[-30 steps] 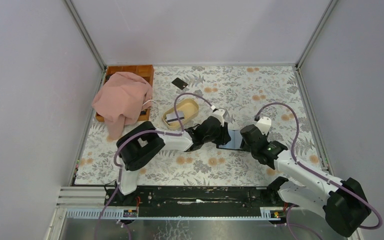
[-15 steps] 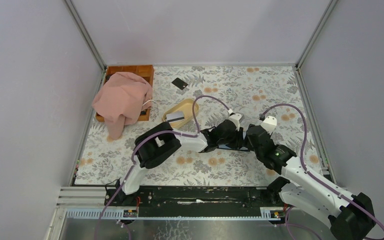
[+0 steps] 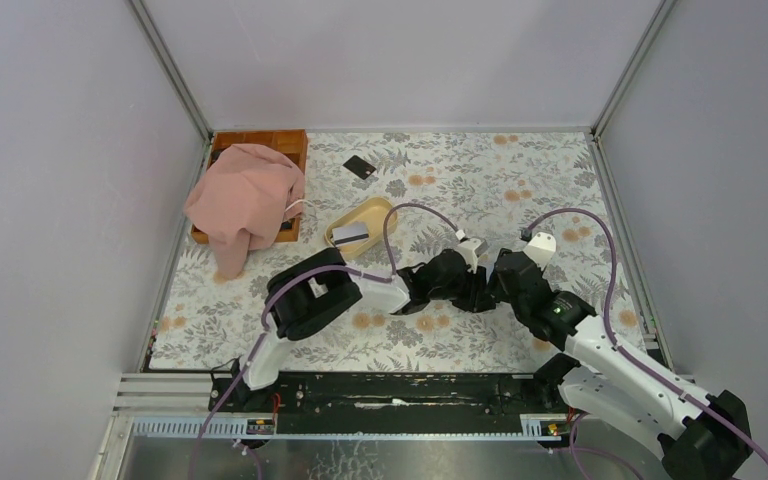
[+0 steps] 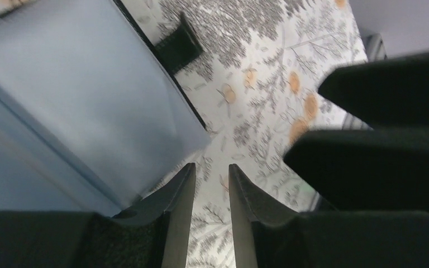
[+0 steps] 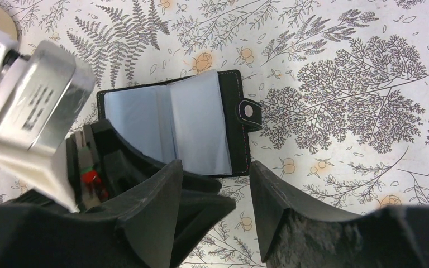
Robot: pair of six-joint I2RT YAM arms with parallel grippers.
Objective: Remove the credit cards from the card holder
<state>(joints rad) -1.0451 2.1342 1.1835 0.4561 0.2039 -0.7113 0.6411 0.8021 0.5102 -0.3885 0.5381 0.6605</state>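
Observation:
The card holder lies open on the floral cloth, blue-grey inside up, its black tab with a light stud at the right. No card shows in its pockets. In the left wrist view its blue-grey inside fills the upper left. My left gripper stands at its near corner, open by a narrow gap with only cloth between the fingers. My right gripper hangs open over the holder's near edge. From above, both grippers meet and hide the holder. One black credit card lies far back.
A beige oval dish behind the left arm holds a light card-like piece. A wooden tray at the back left is draped with a pink cloth. Metal frame posts and grey walls bound the table.
The left gripper has shifted right and slightly nearer; the left arm has stretched further right. The holder, visible between them a second ago, is now covered from above.

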